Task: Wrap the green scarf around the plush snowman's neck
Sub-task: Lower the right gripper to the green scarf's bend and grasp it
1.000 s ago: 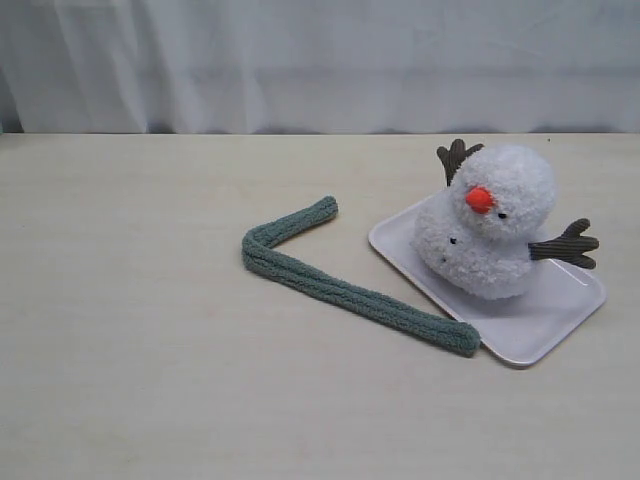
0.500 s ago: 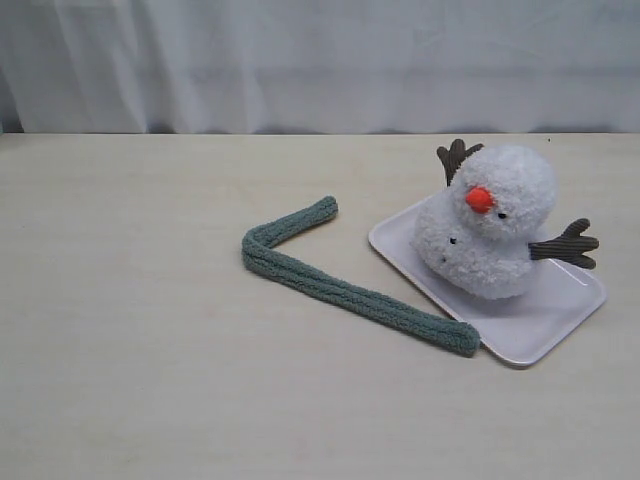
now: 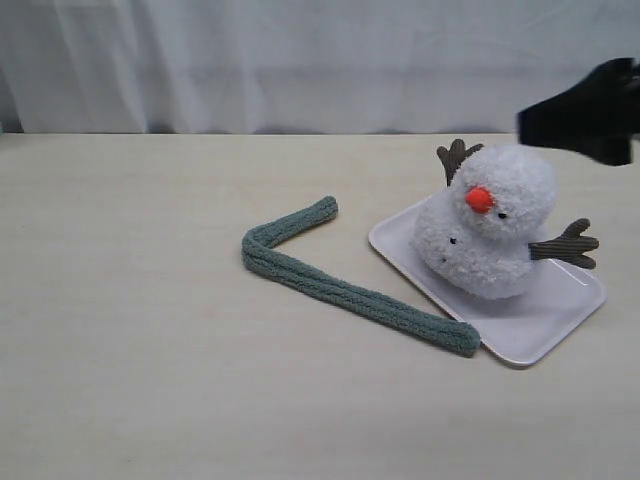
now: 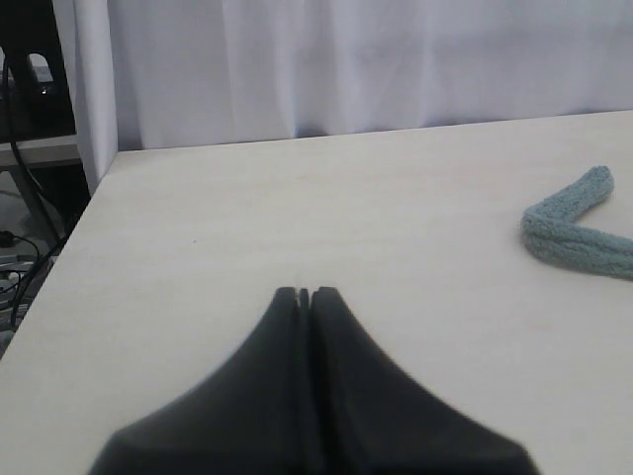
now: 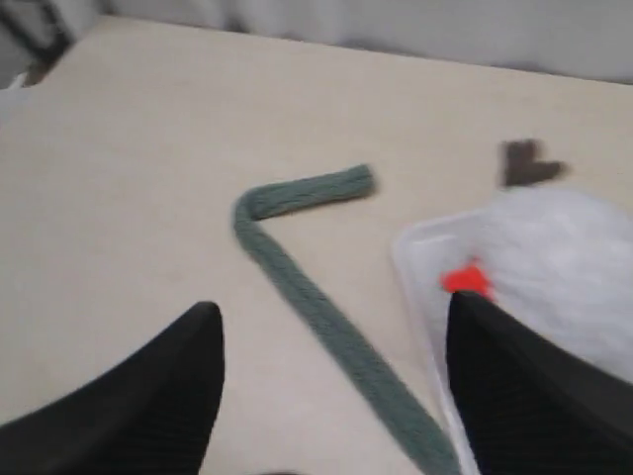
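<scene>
**Scarf flat on the desk, snowman on its tray**

My left pincer (image 4: 304, 294) is clenched, its two dark fingertips pressed together with nothing between them, above a bare stretch of the pale wood-grain desk (image 3: 150, 350). My right pincer (image 5: 334, 312) is released, its jaws spread wide and holding nothing. In the exterior view a dark, blurred part of my right arm (image 3: 585, 120) hangs at the upper right, above and behind the toy.

The long fuzzy grey-green scarf (image 3: 340, 290) lies flat on the desk, bent into a sharp elbow. Its short leg points toward the white curtain (image 3: 300, 60), and its long leg runs to the near corner of the flat white rectangular tray (image 3: 540, 335), where its end touches the rim. The fluffy white plush snowman (image 3: 490, 235), with orange nose and brown twig arms, lies tilted on that tray. The scarf is just beside it but does not touch its neck.
</scene>
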You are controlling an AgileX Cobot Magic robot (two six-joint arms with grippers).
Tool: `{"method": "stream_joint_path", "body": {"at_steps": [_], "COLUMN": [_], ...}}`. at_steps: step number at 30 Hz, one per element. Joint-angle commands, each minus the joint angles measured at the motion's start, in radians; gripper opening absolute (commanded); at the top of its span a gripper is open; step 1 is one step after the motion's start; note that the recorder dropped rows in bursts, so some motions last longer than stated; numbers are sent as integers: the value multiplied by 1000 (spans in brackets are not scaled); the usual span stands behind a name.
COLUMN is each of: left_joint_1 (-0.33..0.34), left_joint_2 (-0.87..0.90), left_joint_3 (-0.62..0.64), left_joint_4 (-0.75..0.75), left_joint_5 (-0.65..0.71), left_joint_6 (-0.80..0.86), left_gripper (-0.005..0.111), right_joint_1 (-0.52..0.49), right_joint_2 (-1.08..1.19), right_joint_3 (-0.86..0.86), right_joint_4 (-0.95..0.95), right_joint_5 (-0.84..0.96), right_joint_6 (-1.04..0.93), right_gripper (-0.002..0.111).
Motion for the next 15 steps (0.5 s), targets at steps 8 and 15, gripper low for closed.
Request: {"method": "stream_joint_path", "body": {"at_steps": [8,15], "left_joint_1": [1,1], "left_joint_2": [-3,-3], "left_joint_3": [3,3], "left_joint_4": [-3,-3], "left_joint_5": [-7,-7], "left_joint_6": [2,2], "left_gripper": [0,0], "right_joint_1": [495,546], "right_joint_2": [318,624], "right_joint_3": [-27,-209], "right_joint_4": [-375,-666], "right_joint_5": [-298,-205], "right_joint_6": [220,451], "right_gripper": [62,68]}}
